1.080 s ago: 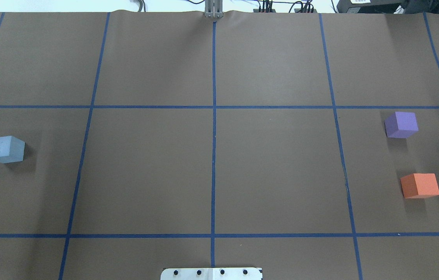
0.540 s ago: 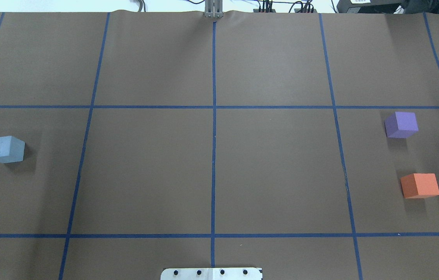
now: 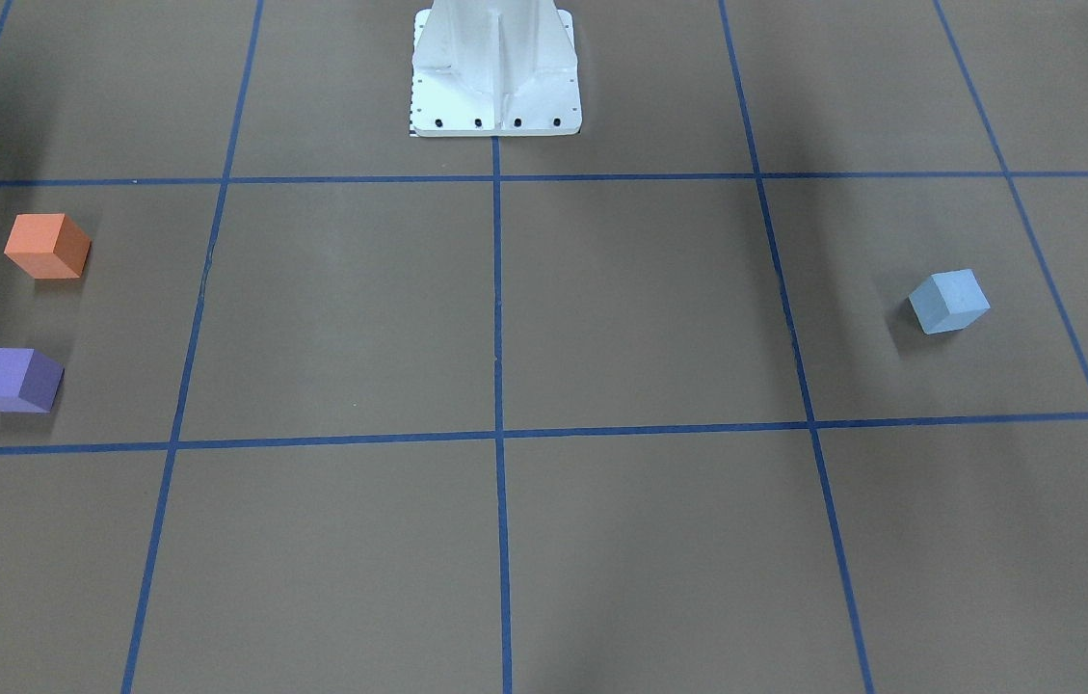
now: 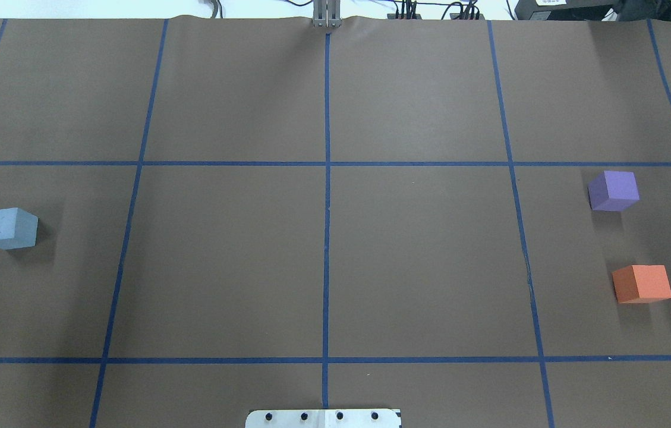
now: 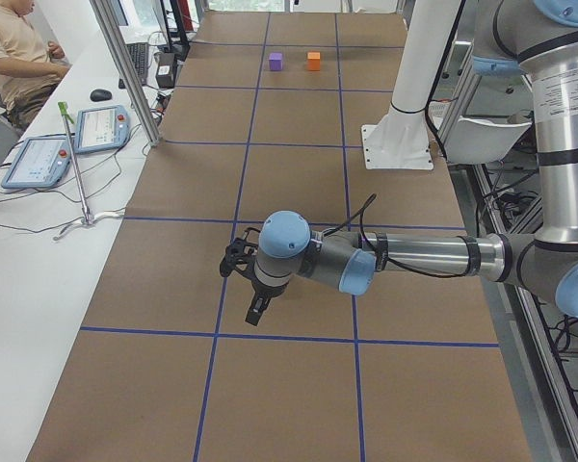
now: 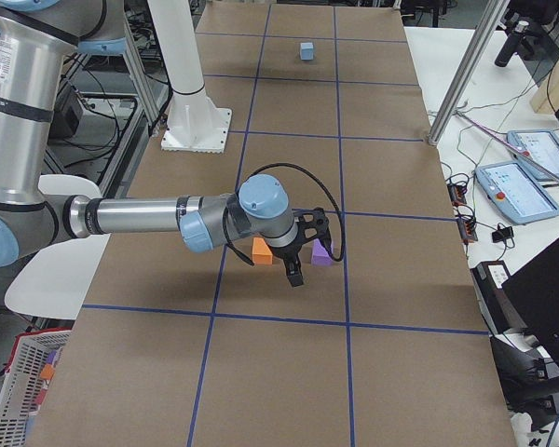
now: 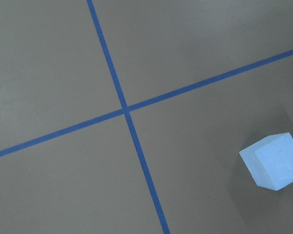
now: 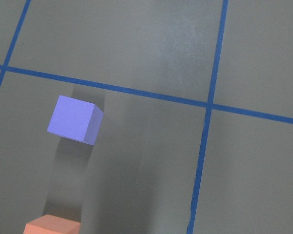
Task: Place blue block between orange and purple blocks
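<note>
The pale blue block lies alone on the brown table's left side; it also shows in the front view and in the left wrist view. The purple block and the orange block lie at the far right with a gap between them; both show in the right wrist view, purple and orange. My left gripper hangs high above the table's left end. My right gripper hangs above the purple and orange blocks. I cannot tell whether either is open or shut.
The white robot base stands at the table's near middle edge. Blue tape lines divide the brown surface into squares. An operator, tablets and a metal post stand beside the table's far side.
</note>
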Controlling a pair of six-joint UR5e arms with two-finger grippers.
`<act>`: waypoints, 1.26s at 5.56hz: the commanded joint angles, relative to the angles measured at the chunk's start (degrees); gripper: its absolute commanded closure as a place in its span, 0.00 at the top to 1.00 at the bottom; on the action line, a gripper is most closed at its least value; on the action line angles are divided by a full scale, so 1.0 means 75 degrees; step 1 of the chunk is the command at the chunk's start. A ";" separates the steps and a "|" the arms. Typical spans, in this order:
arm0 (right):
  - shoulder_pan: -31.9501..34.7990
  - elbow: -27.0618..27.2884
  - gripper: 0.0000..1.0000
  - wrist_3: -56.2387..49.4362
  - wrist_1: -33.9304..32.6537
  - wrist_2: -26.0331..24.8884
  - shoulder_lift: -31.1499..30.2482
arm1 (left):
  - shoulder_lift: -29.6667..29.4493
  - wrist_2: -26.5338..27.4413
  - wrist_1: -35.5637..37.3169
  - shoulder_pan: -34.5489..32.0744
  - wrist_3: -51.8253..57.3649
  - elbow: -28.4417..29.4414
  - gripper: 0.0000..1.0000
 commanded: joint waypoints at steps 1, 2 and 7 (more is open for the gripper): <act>-0.0006 -0.0458 1.00 0.0176 0.1040 0.0485 -0.0008 | -0.0140 -0.0034 -0.0619 0.0392 -0.0494 0.0068 1.00; -0.0006 -0.0507 1.00 0.0155 0.1119 0.0710 -0.0020 | -0.0130 -0.0289 -0.0646 0.0941 -0.1856 0.0162 1.00; -0.0006 -0.0531 1.00 0.0143 0.1401 0.0724 -0.0149 | -0.0141 0.1125 -0.1982 0.3358 -0.7092 0.0186 1.00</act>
